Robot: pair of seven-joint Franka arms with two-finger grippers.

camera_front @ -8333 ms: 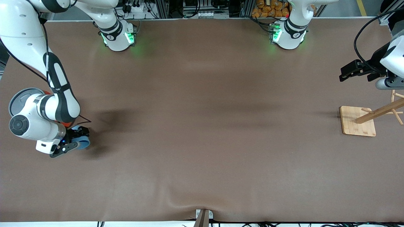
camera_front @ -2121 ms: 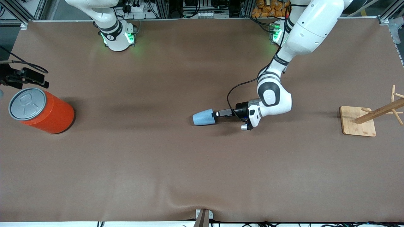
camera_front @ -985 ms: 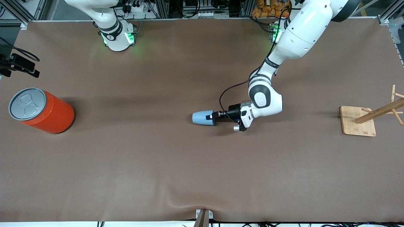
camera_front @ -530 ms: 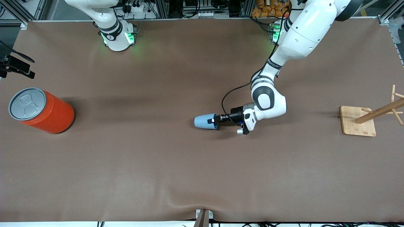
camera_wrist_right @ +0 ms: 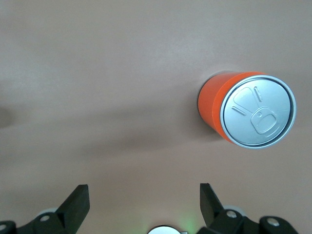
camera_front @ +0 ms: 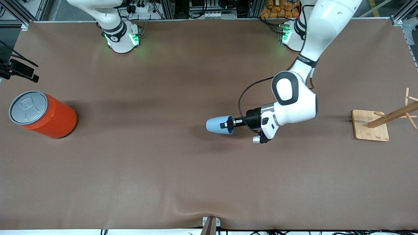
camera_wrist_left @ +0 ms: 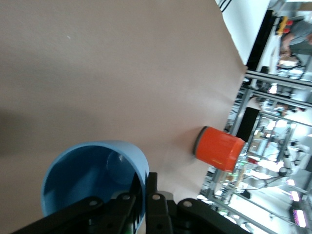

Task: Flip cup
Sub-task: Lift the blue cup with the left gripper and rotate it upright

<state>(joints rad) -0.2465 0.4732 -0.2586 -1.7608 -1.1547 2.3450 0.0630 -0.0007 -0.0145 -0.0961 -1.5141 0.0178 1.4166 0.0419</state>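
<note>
The small light-blue cup (camera_front: 217,125) is held on its side over the middle of the table, its mouth turned toward the left arm's end. My left gripper (camera_front: 226,125) is shut on the cup's rim, one finger inside and one outside. In the left wrist view the cup (camera_wrist_left: 87,170) shows its darker blue inside, with the gripper (camera_wrist_left: 145,187) pinching the wall. My right gripper (camera_front: 20,69) is at the right arm's end of the table, above the orange can; in the right wrist view the gripper (camera_wrist_right: 143,195) is open and empty.
A large orange can (camera_front: 42,114) with a grey pull-tab lid stands at the right arm's end; it also shows in the right wrist view (camera_wrist_right: 248,111) and in the left wrist view (camera_wrist_left: 218,147). A wooden rack on a board (camera_front: 370,130) stands at the left arm's end.
My left gripper has come down and moved from the left arm's end toward the middle, and now grips the cup's rim. The right gripper has risen a good way.
</note>
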